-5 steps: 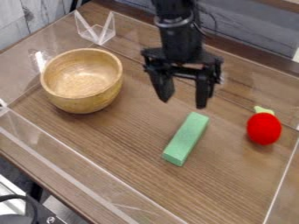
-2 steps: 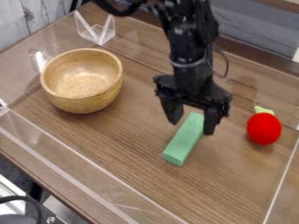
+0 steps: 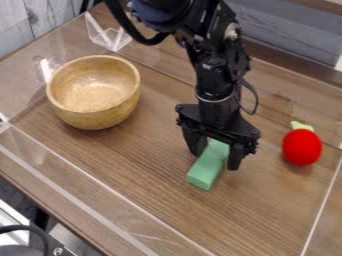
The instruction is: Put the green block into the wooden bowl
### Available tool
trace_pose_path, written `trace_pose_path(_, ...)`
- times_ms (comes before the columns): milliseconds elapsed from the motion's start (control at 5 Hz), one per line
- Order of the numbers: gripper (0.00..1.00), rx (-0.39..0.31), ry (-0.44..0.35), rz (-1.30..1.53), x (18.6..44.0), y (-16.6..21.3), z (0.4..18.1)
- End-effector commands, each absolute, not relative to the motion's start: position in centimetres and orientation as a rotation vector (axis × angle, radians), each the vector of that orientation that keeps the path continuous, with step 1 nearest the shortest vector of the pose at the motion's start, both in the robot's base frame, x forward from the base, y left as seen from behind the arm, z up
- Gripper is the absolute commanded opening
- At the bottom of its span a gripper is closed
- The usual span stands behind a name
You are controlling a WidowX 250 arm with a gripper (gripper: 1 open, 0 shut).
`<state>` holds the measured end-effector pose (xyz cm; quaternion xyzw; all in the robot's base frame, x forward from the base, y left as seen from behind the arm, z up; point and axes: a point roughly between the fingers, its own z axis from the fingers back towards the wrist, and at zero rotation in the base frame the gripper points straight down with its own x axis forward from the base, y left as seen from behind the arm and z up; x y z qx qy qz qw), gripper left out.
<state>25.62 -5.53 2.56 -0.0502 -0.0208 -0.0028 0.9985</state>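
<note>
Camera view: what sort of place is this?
Probably a robot test bench: a black robot arm reaches down over a wooden tabletop, with a toy-like red strawberry and a plain green block set out on it.

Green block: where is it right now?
In the camera view, the green block lies on the table just right of centre, below the middle, its upper end between the open gripper's fingers.

The far end of the green block (image 3: 206, 170) is kinda hidden under the hand (image 3: 218, 138), can't tell if they're touching. Arm's (image 3: 194, 12) cut off up top, black cable (image 3: 24, 240) gets cropped at the corner too.
</note>
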Motion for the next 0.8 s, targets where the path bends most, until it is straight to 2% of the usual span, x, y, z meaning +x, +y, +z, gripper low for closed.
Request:
trace_pose_path(0,0.00,-0.102,-0.069,-0.018,26.1,-5.6,2.8)
trace_pose_path(600,0.00,-0.072,0.003,-0.037,25.4,-4.5,4.1)
